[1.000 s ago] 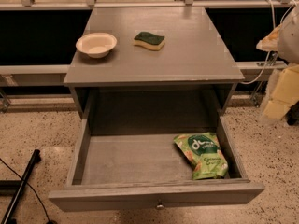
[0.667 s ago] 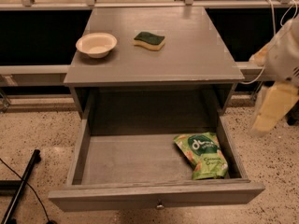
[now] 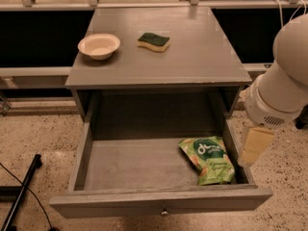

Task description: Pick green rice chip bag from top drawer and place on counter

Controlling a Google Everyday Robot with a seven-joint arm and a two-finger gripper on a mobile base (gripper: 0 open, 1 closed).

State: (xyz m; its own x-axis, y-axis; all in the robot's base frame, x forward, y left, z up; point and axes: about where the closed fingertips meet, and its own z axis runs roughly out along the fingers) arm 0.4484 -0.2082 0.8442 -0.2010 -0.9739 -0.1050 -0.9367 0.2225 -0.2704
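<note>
Cream-coloured and blunt, the gripper [image 3: 254,147] hung below the bulky white arm [image 3: 284,81] at the right edge of the view, just outside the right wall of the pulled-out top drawer [image 3: 130,165]. It was fully open. The frame edge cut the arm off. Left of the gripper and slightly lower, past that wall, the green rice chip bag [image 3: 208,159] lay flat in the drawer's front right corner, its lower print too small to read. Up and left of the gripper stretched the counter [image 3: 197,57], carrying a green-and-yellow sponge [image 3: 153,41] and, farther left and apart from it, a pale bowl [image 3: 99,45]. Far to the lower left, a black rod [image 3: 21,191] lay on the speckled floor [image 3: 38,138].
</note>
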